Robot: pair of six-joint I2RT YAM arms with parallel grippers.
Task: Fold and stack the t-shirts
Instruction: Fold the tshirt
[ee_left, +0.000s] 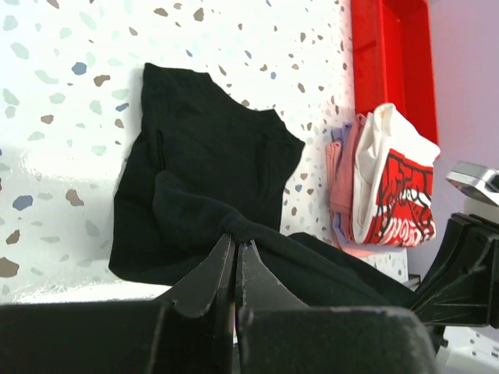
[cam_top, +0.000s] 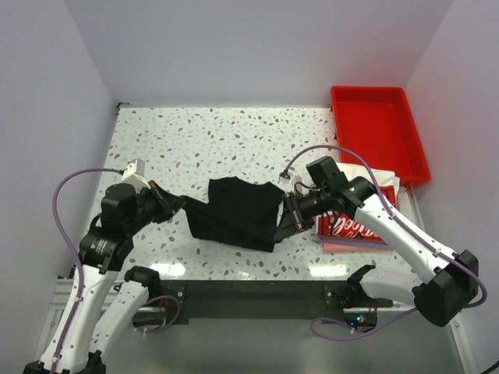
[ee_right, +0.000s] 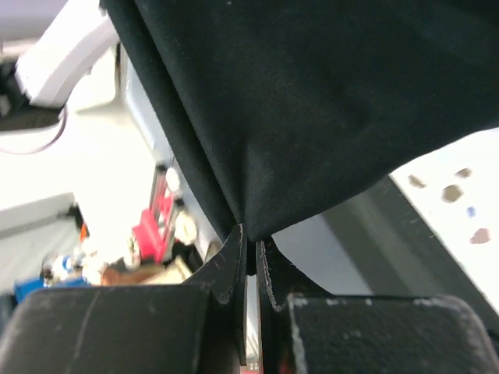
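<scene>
Saw speckled bench (cam_top: pixel 234 132) carrying black t-shirt (cam_top: pixel 238 214) left of the red tray (cam_top: pixel 378 128), long axis stretched left-right. Noted left end effector (ee_left: pixel 235 249) clamped on its end farthest from the tray, right end effector (ee_right: pixel 251 249) clamped on the tray-side end.

The loose t-shirt (cam_top: pixel 238 212) lies on the counter (cam_top: pixel 195 140) between the two pairs of jaws, one end pinched in the left jaws, the other in the right jaws. Just right of the right jaws sits the pile of folded t-shirts (cam_top: pixel 355 227); just behind it, the tray (cam_top: pixel 378 128).
</scene>
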